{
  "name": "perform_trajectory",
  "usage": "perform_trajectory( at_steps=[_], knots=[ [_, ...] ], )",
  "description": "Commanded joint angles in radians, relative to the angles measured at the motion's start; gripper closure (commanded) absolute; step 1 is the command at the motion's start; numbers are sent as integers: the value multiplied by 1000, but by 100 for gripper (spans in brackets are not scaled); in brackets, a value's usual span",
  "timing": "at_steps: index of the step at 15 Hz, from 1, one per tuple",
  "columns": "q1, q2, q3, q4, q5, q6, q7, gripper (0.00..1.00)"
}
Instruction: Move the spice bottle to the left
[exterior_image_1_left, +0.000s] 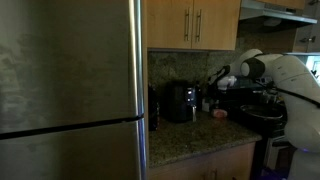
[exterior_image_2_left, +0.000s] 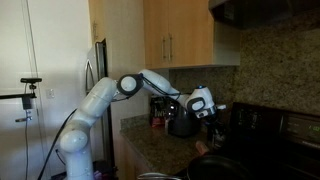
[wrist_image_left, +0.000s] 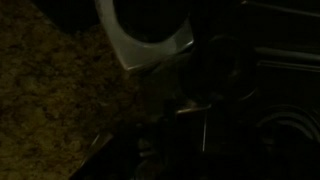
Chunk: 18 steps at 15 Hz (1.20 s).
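The tool (exterior_image_1_left: 214, 84) hovers just above one spice bottle (exterior_image_1_left: 207, 103) on the bench (exterior_image_1_left: 190, 135); whether it is wide or narrow cannot be told.

We see a speckled stone desk (exterior_image_1_left: 195, 138) in both exterior views. On it stands a black appliance (exterior_image_1_left: 181, 102). Dark bottles (exterior_image_1_left: 153, 108), too dim to read, stand just beside it, and a small orange-pink object (exterior_image_1_left: 219, 114) lies near its other side.
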Motion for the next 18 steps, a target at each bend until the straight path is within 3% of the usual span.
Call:
perform_trajectory(
  at_steps=[1, 2, 4, 12, 18],
  knots=[
    [26, 31, -40, 24, 21, 31, 0, 90],
    [37, 30, -56, 22, 3, 12, 0, 47],
    [46, 20, -66, 9, -17, 2, 0, 51],
    [8, -16, -18, -14, -32, 47, -11, 1],
    [-26, 39, -50, 109, 135, -20, 0, 0]
  ],
)
